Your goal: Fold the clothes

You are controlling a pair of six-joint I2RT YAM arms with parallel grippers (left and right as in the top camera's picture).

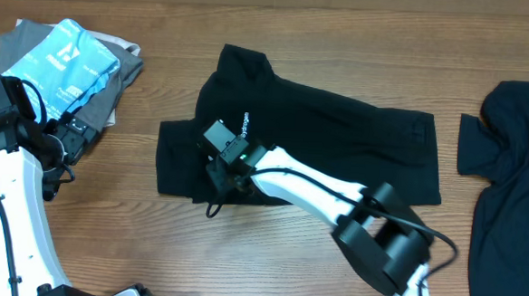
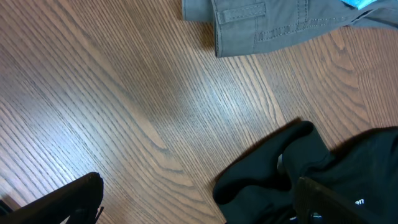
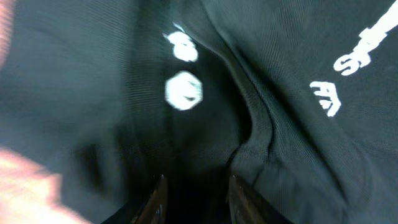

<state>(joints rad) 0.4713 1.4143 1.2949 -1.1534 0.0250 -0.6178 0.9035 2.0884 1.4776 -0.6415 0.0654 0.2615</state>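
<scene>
Black T-shirt (image 1: 338, 125) was soft matt knit cloth, bench (image 1: 343, 34) smooth wood-grain with faint sheen, grey garment (image 2: 261, 22) stitched woven cloth, blue packet (image 1: 60, 60) glossy plastic

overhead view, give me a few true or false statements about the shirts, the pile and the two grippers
1. The right gripper is over the middle black T-shirt. True.
2. The left gripper is clamped on that shirt. False: its jaws stand wide open and hold nothing.
3. A second black shirt lies at the right edge of the table. True.
4. The pile at the far left is all black. False: it is grey clothes with a light blue item on top.
</scene>
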